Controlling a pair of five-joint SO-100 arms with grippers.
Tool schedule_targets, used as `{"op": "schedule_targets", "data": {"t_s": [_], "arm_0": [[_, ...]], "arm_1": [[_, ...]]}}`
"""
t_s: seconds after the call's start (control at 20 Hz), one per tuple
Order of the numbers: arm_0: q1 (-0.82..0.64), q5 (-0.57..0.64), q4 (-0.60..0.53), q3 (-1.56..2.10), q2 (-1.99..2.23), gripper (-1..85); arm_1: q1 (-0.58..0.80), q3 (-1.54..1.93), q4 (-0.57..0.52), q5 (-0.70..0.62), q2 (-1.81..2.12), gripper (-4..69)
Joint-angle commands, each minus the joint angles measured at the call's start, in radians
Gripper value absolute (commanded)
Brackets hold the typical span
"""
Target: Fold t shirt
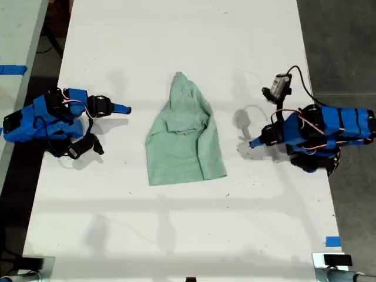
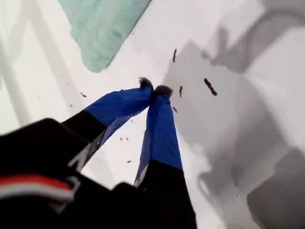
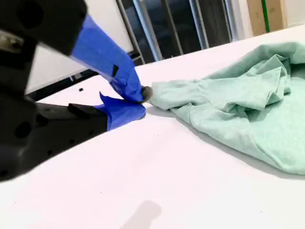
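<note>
My first tool (image 2: pixel 155 88) is pinched together, empty, above the table (image 1: pixel 176 235). My second tool (image 3: pixel 141 103), barely parted, holds nothing. Both wrist views crop the shirt (image 1: pixel 185 141).

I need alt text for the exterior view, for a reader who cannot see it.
A pale mint-green t shirt lies crumpled in the middle of a white table, narrow end away from the camera. Two blue robot arms reach over the table, one at each side of the exterior view, neither touching the shirt.
</note>
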Motion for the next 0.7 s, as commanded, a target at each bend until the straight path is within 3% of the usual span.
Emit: {"op": "schedule_targets", "data": {"t_s": [0.0, 0.2, 0.65], "arm_0": [[0.0, 0.0, -0.015, 0.018, 0.006, -0.3], [-0.009, -0.011, -0.014, 0.023, 0.006, -0.3], [-0.015, -0.02, -0.014, 0.025, 0.006, -0.3]], "arm_1": [[0.092, 0.199, -0.003, -0.115, 0.281, 1.4], [0.218, 0.282, 0.012, -0.195, 0.275, 1.4], [0.195, 0.29, 0.006, -0.176, 0.275, 1.4]]}}
